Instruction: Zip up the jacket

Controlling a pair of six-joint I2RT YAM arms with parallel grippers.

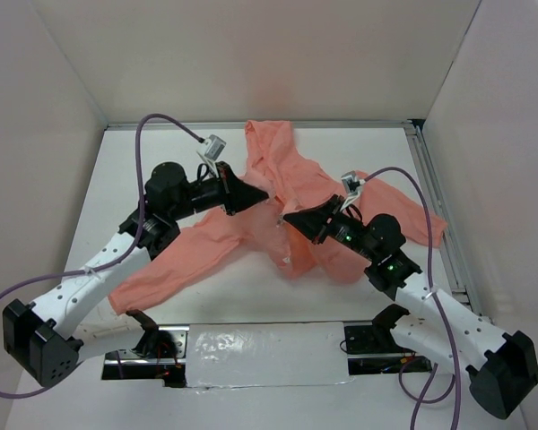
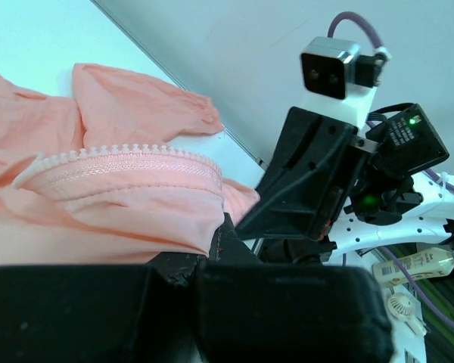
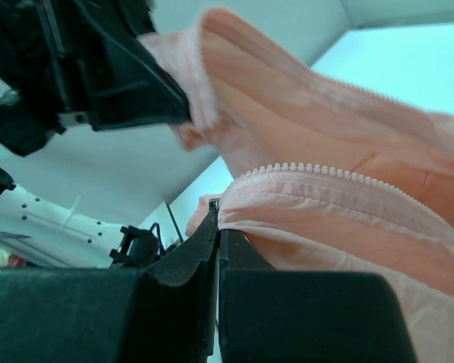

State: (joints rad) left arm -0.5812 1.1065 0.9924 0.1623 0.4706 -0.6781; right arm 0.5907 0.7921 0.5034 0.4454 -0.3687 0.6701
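Observation:
The salmon-pink jacket (image 1: 206, 246) lies crumpled on the white table, sleeves spread to the left and right. My left gripper (image 1: 258, 193) is shut on one front edge of the jacket and holds it raised high. Its zipper teeth (image 2: 129, 151) show in the left wrist view just above the fingertips (image 2: 225, 231). My right gripper (image 1: 291, 218) is shut on the other front edge, close beside the left gripper. In the right wrist view the gripper (image 3: 218, 219) pinches fabric just below a row of zipper teeth (image 3: 325, 172). I cannot see the zipper slider.
White walls enclose the table on three sides. A metal rail (image 1: 439, 206) runs along the right edge. A silver taped plate (image 1: 260, 354) lies between the arm bases at the near edge. Purple cables (image 1: 161, 121) loop above both arms.

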